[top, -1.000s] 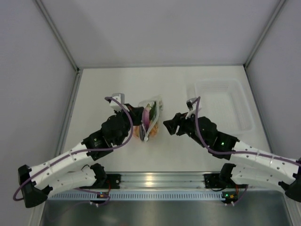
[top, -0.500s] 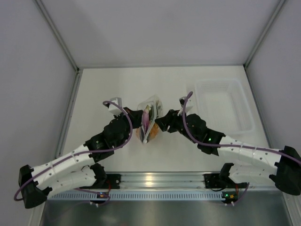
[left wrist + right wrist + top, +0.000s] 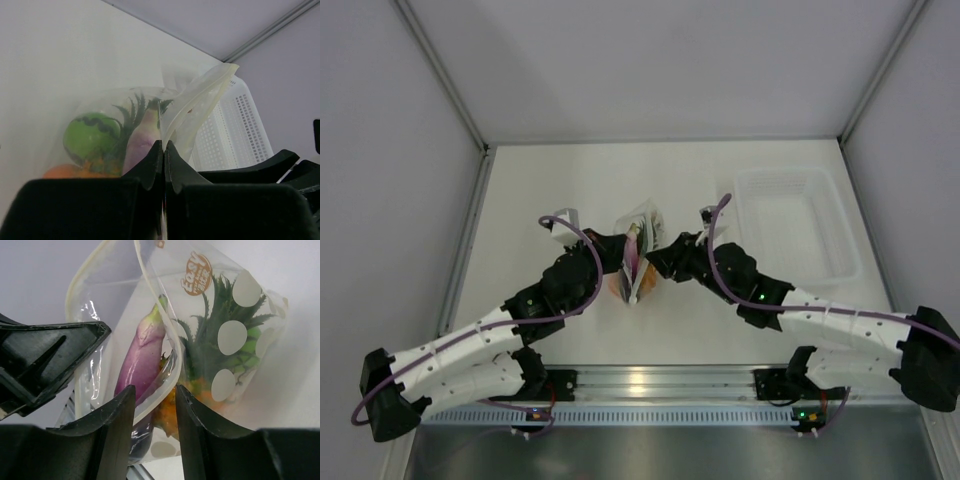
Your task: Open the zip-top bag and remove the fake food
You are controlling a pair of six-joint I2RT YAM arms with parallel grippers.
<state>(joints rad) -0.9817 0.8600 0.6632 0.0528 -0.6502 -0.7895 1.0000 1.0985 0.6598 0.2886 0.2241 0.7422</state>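
Note:
The zip-top bag (image 3: 638, 250), clear with white dots, stands between my two grippers with its mouth partly apart. My left gripper (image 3: 164, 146) is shut on one lip of the bag (image 3: 200, 100). Through the film I see fake food: a green ball (image 3: 92, 137), a purple eggplant (image 3: 140, 145), pineapple leaves (image 3: 132, 107) and an orange piece (image 3: 60, 171). My right gripper (image 3: 154, 390) is open, its fingers straddling the other zip lip of the bag (image 3: 225, 300), with the eggplant (image 3: 142, 357) just behind. A gap shows on both sides of the lip.
A rigid clear plastic tray (image 3: 790, 225) sits to the right of the bag, behind my right arm, and shows as a perforated white wall (image 3: 230, 135) in the left wrist view. Enclosure walls bound the white table on three sides.
My right gripper has moved left from open table up to the bag and its jaws have narrowed around the bag's lip. The left gripper has stayed shut on the bag.

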